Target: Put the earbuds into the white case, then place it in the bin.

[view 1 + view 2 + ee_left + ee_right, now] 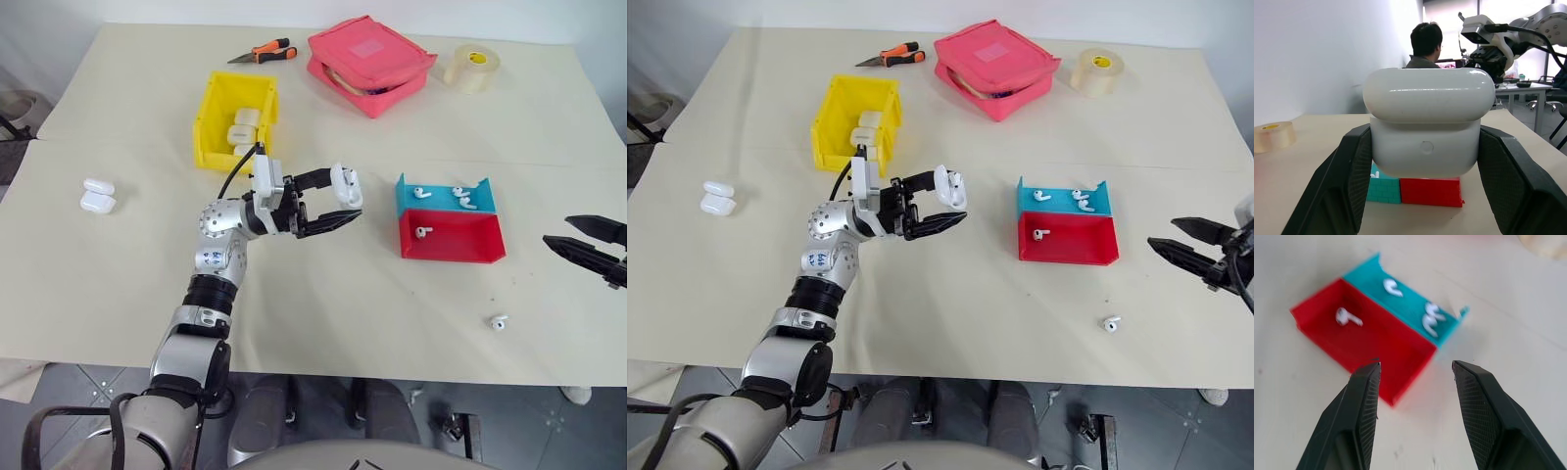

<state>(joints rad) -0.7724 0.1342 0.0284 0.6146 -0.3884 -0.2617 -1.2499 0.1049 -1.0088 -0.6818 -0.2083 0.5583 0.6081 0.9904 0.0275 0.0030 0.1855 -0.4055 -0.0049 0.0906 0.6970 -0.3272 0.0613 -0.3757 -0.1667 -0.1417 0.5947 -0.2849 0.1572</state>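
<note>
My left gripper (pixel 345 198) is shut on a white case (pixel 950 186) and holds it above the middle of the table, lid side up and its sides pinched by both black fingers (pixel 1352 166). At the far right my right gripper (pixel 558 231) stands open and empty, pointing toward the red tray (pixel 453 238) and blue tray (pixel 443 188). One earbud (pixel 423 232) lies in the red tray, three earbuds (pixel 1430 318) in the blue one. Another earbud (pixel 499 321) lies loose on the table near the front edge. The yellow bin (pixel 203 132) behind my left gripper holds several white cases (pixel 243 127).
One more white case lies at the table's left. Along the back are orange-handled pliers (pixel 263 52), a pink pouch (pixel 370 64) and a tape roll (pixel 471 68). A person (pixel 1425 46) sits beyond the table beside another robot arm (pixel 1508 34).
</note>
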